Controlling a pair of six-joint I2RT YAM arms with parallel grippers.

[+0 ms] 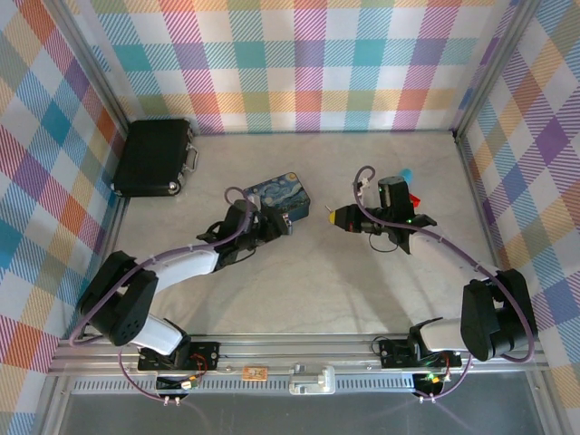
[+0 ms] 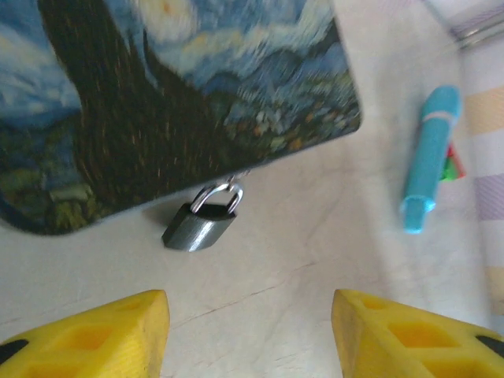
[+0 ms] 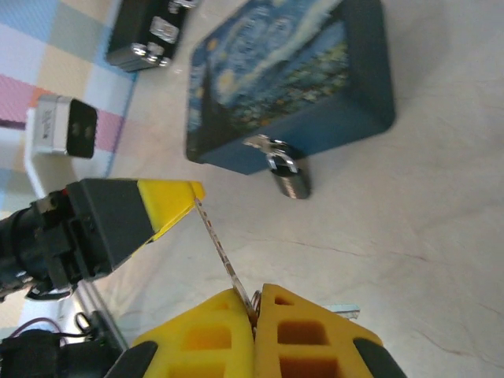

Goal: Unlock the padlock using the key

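Though far from pen [image 2: 429, 157], padlock [image 2: 201, 224] against tin [image 2: 197, 79].

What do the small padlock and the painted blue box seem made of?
The small dark grey padlock looks like metal: dull brushed body, shiny silver shackle. The blue starry-night painted box is probably printed tin, smooth with rounded corners; plastic remains possible.

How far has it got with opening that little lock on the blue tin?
Done: the right gripper is pinched shut on the thin silver key. In hand: the left gripper hangs open just short of the padlock, which sits at the edge of the blue tin. Left: the key is apart from the padlock, and its shackle looks closed, so inserting and turning are not yet done.
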